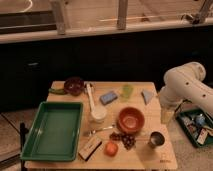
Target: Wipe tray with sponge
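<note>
**Tray and sponge well apart on the table; tool at the right edge**

The wooden table (152, 112) carries nearly everything.
The white arm (186, 85) bends in from the right, its far end cut off by the frame.
The tray (52, 131) lies on the table's left side, with nothing in it.
A smaller green bin (184, 126) of clutter sits off the table to the right, partly cut off and partly behind the arm; its contents are too blurred to name.

An orange bowl (131, 120) stands mid-table; a dark bowl (74, 86) sits at the far left corner.
A white cup (98, 114) stands just beside the tray, with a long pale handle (90, 95) running back from it; whether the two touch is unclear.
The tool (167, 119) hangs over the table's right edge, near a metal cup (156, 139); it shows only as a pale shape, so I cannot tell whether it is released or clenched.

The sponge (108, 97) lies flat toward the back, between the handle and a yellow-green cup (127, 91), well apart from tray and tool.
A grey-blue wedge (147, 96) lies beyond that cup, and a tan-and-black block (90, 148), dark grapes (125, 140) and an orange fruit (111, 148) line the front.
</note>
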Action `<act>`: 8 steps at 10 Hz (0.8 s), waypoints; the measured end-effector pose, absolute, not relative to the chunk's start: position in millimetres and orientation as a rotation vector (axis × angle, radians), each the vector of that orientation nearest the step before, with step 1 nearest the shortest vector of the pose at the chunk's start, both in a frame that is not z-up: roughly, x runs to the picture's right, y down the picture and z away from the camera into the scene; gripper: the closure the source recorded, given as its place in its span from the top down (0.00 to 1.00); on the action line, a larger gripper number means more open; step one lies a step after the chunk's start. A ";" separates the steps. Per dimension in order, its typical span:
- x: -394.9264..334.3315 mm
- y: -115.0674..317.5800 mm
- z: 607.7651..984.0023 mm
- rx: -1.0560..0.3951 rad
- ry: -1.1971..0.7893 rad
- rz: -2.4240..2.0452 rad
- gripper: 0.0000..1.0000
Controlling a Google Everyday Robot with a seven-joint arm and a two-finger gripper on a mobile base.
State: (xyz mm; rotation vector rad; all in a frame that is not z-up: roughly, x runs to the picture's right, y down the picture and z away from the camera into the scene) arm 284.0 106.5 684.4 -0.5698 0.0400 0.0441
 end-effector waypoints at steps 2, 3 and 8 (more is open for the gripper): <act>257.5 99.0 698.0 -0.561 0.034 0.019 0.80; 247.8 96.7 702.1 -0.558 0.031 0.012 0.80; 218.1 86.8 728.4 -0.560 0.021 -0.035 0.80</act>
